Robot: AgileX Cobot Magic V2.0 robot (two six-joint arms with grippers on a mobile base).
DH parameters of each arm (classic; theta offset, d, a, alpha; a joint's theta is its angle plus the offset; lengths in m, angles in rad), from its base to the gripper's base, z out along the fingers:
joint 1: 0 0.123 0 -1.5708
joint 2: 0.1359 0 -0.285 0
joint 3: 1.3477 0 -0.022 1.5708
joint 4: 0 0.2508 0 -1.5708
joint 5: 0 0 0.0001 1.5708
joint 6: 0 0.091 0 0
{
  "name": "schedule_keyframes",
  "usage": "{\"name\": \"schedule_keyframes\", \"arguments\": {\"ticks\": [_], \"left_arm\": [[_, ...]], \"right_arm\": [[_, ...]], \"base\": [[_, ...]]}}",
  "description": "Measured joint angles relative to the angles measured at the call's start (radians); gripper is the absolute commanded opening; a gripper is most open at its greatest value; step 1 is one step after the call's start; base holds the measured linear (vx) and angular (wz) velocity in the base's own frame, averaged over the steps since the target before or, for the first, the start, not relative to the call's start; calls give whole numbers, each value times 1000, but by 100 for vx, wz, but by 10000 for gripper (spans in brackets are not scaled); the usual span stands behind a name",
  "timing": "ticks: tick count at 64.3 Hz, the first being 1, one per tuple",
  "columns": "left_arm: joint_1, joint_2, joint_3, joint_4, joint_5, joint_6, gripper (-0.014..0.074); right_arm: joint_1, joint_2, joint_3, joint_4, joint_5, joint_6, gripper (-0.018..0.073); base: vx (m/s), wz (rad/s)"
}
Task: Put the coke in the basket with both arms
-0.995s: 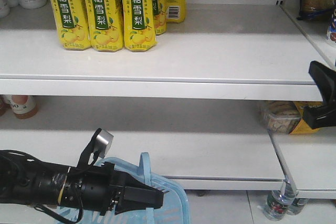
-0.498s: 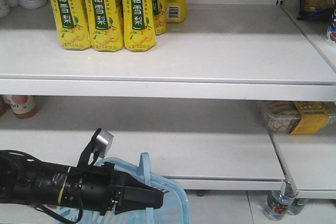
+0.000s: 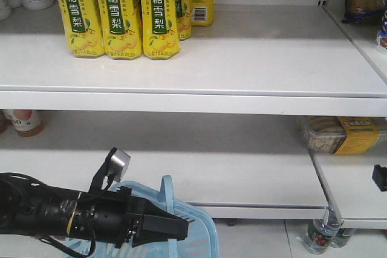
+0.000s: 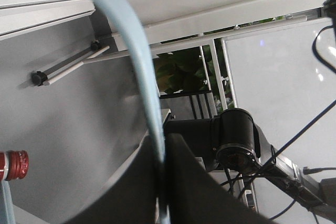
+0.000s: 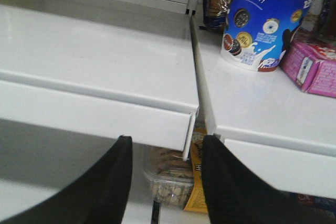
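We are pinching the basket (image 3: 202, 228) handle (image 4: 137, 77) in the left gripper (image 3: 172, 229); the right gripper (image 5: 165, 182), jaws spread and empty, should probably be seeking the coke while the basket stays level.

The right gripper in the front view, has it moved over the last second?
Yes. The right gripper went from the shelf edge, out of sight, and now only its tip shows lower down, beside the lower shelf.
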Motion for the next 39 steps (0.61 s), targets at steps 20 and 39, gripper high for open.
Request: {"name": "schedule_keyframes", "arguments": {"ticks": [20, 39], "left_arm": [[0, 0, 0, 0, 0, 0, -6], [0, 0, 0, 0, 0, 0, -6]], "right_arm": [[0, -140, 142, -1, 21, 71, 311], [0, -202, 272, -1, 74, 212, 311]], "base": [[0, 0], [0, 0]]}}
